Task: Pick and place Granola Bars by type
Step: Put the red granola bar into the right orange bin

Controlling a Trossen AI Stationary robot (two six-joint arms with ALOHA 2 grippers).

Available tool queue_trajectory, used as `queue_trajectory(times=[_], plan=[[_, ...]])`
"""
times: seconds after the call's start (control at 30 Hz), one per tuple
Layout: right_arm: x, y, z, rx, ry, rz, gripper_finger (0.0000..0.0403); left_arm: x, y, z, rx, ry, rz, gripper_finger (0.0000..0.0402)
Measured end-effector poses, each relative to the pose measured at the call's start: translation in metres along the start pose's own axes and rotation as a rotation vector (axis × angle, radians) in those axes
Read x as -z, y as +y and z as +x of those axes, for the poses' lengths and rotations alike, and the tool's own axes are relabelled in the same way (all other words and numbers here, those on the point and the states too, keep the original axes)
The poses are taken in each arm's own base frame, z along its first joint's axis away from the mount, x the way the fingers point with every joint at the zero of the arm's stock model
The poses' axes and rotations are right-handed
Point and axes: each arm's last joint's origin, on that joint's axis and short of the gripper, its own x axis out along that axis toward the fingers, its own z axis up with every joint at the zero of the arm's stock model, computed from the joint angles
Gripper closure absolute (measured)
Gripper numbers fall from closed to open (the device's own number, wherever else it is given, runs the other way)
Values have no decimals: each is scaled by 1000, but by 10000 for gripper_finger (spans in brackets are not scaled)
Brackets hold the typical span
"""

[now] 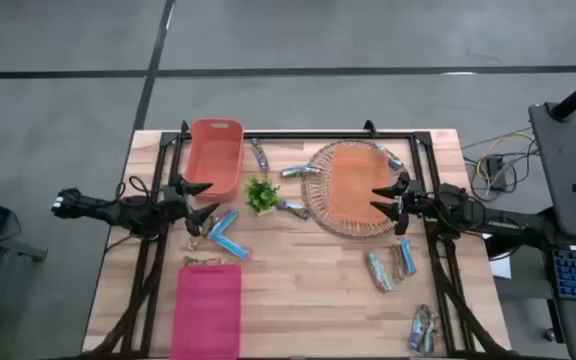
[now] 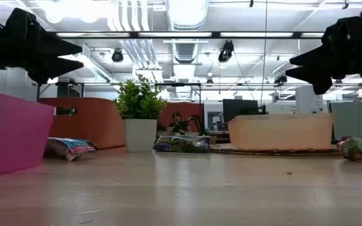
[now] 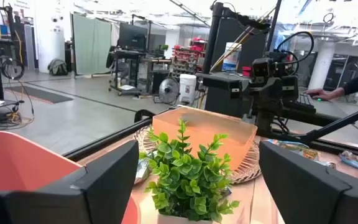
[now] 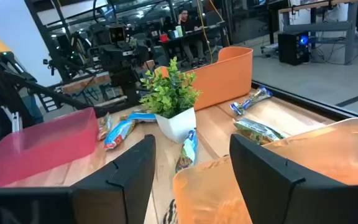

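Granola bars lie scattered on the wooden table. Two bright blue ones (image 1: 226,238) and a tan one (image 1: 204,261) are just in front of my left gripper (image 1: 213,198). Silver-blue ones (image 1: 293,172) lie around the small plant (image 1: 261,193). Others (image 1: 388,266) lie at the near right. My left gripper hangs open above the table beside the orange bin (image 1: 215,158), pointing at the plant. My right gripper (image 1: 375,198) hangs open over the right edge of the wicker tray (image 1: 318,205) and faces the plant from the other side. Neither gripper holds anything.
A pink bin (image 1: 208,308) stands at the near left. A pale orange bin (image 1: 353,180) sits on the wicker tray. Two more bars lie at the near right corner. A black frame runs along the table's far edge and sides. People show in the room beyond.
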Motion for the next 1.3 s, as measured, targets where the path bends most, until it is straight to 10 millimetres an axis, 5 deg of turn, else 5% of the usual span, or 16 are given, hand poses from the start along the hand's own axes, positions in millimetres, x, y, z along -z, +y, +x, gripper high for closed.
queue_trajectory(times=[0.97,1.3], plan=[[1,0,0,5,7,-9,207,0,0,0,0,0,0,90],[-31,9,-6,5,11,-36,206,0,0,0,0,0,0,90]])
